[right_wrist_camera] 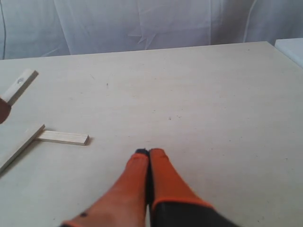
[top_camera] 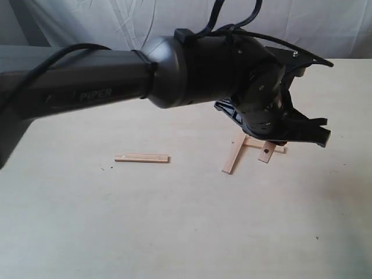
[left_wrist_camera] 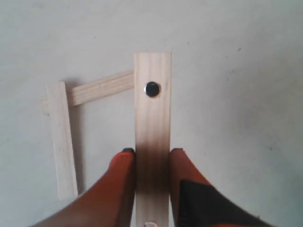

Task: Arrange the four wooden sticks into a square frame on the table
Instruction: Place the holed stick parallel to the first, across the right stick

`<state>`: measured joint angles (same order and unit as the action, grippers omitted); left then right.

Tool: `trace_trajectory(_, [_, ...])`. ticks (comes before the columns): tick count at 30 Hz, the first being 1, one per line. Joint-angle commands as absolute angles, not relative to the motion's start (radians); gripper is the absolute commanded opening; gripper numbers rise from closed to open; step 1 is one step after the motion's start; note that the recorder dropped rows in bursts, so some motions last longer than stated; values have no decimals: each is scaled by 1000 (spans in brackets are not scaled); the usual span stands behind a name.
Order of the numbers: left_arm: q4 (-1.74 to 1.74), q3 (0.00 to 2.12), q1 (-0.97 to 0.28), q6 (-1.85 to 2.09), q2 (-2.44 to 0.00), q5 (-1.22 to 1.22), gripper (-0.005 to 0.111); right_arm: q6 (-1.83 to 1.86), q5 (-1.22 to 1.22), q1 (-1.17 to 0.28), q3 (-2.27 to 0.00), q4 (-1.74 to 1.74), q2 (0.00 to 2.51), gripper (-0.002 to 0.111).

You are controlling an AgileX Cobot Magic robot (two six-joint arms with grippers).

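L gripper (left_wrist_camera: 152, 155) pinches one stick (left_wrist_camera: 152, 123) btwn its orange fingers (left_wrist_camera: 124, 184), the stick's holed far end covering one end of a cross stick (left_wrist_camera: 100, 89), which meets a third stick (left_wrist_camera: 61, 142). In ext. view the fourth stick (top_camera: 142, 157) lies flat, alone, at 9 o'clock from that group, well apart. R gripper (right_wrist_camera: 148, 152) holds nothing, fingers pressed together over the pale table (right_wrist_camera: 222, 109); white cloth (right_wrist_camera: 142, 23) behind.

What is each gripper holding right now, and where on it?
Left gripper pinches one wooden stick by its long edges, near the end closest to the wrist. Right gripper is shut on nothing.
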<state>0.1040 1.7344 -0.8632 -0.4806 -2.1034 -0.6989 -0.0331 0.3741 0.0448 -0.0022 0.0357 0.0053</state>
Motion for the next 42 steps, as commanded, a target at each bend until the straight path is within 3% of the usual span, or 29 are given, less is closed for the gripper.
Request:
trace_trajectory(1, [54,1819,-853,-498,-2176,-715,0,-30,365,46,0,38,0,0])
trace_trajectory(10, [53,2015,-853,-577,-2355,-791,0,-30,365,46,0,38,0,0])
trace_trajectory(21, [107,2064,-853,-609,-2432,-799,0,-30,363,46,0,36,0,0])
trace_trajectory(25, [138,2064,-853,-609,-2432,-788,8,-30,363,46,0,36,0,0])
trace_trajectory(32, [146,2064,-853,-609,-2432,-785,35,-30,363,46,0,36,0,0])
trace_trajectory(42, [151,2064,-848,-582,-2402,-818,32,-30,365,46,0,38,0,0])
